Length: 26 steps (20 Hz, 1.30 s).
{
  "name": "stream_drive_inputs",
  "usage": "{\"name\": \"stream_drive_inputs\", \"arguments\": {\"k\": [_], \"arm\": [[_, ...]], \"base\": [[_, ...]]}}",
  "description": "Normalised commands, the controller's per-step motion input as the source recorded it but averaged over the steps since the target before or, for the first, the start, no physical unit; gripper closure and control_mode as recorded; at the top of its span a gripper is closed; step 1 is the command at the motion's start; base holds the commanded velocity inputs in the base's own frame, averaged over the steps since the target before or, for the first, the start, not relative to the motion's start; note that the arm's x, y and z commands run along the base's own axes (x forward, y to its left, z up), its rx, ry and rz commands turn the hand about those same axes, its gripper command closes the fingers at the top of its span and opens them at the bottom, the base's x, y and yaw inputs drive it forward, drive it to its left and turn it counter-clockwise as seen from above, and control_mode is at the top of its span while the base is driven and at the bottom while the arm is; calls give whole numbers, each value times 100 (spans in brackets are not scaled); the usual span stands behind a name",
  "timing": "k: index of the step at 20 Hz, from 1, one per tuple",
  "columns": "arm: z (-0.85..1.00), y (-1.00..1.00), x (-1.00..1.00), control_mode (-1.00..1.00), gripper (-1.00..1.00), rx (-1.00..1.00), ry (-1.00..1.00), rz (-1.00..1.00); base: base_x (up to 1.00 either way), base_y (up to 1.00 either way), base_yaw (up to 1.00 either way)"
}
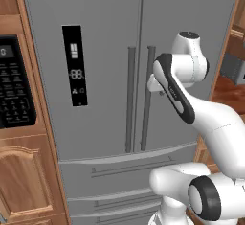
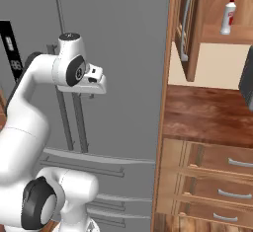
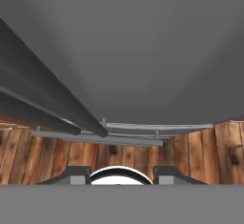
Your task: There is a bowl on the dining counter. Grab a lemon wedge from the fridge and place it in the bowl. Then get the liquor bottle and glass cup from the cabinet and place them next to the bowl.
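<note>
**Fridge still shut, nothing fetched yet**

While the fridge (image 1: 95, 75) stands with both doors closed, we judge the task to be at its very start: no door is open, so the lemon wedge inside is hidden from us and has not been taken. Our hand (image 2: 94, 83) sits close to the two vertical bar handles (image 1: 139, 99) at the door seam, just beside the right-hand one, so we read this as the approach to pulling a door open.

From the hand camera we look down along the handles and the grey door face to the wooden floor (image 3: 47, 156); the two dark fingertips (image 3: 76, 175) stand apart with nothing between them, so our jaws hold nothing.

Left to do, by our reckoning: open the fridge, take the wedge to the bowl, then fetch bottle and cup.

Counted: one fridge, two upper doors, two bar handles, one black display panel (image 1: 74, 66). One liquor bottle (image 2: 228, 15) stands upright on the shelf of the open cabinet (image 2: 217, 33) to the right, above a reddish worktop (image 2: 207, 112). One dark microwave panel (image 1: 14, 83) sits left.
</note>
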Motion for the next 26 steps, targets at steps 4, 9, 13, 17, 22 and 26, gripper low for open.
{"name": "stream_drive_inputs", "arguments": {"k": [4, 9, 13, 17, 22, 26], "arm": [[0, 3, -5, 100, -100, 0, 0, 0], [0, 0, 0, 100, -100, 0, 0, 0], [0, 0, 0, 100, -100, 0, 0, 0], [0, 0, 0, 100, -100, 0, 0, 0], [0, 0, 0, 100, -100, 0, 0, 0], [0, 0, 0, 100, -100, 0, 0, 0]], "base": [[-16, 11, 0], [-54, 49, 0], [-44, 47, 0], [-36, 21, 0], [-56, 0, 0], [-46, 0, -1]]}}
